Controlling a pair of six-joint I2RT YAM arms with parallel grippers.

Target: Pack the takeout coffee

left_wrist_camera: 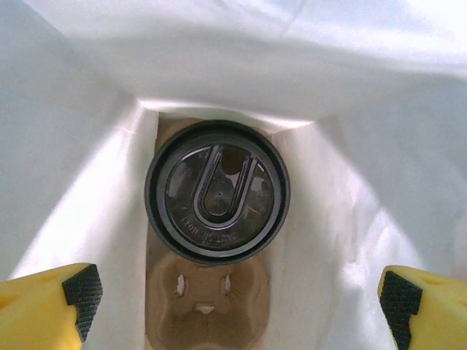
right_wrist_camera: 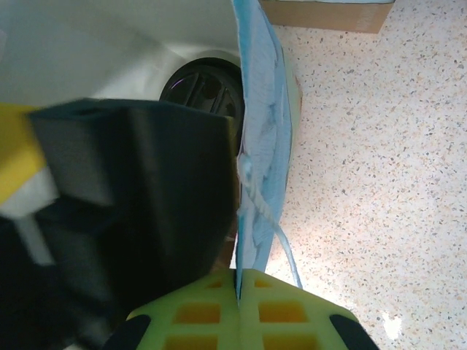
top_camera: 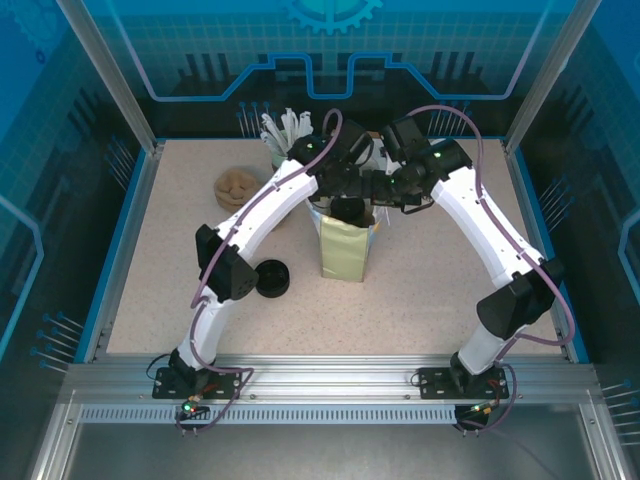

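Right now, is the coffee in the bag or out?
In. The coffee sits lid-up in a tray at the bottom, with the bag all around it.

A speckled beige surface [top_camera: 450, 270] is seen, bordered by a narrow blue rim [top_camera: 118, 250] at the left, right and far sides. Along the near edge an aluminium rail [top_camera: 330, 375] is laid across. Slanted aluminium posts [top_camera: 105, 75] are set at the far corners. Behind them a blue-teal backdrop [top_camera: 180, 40] is printed with grid lines and a gear motif [top_camera: 330, 12]. The whole is evenly and brightly lit.
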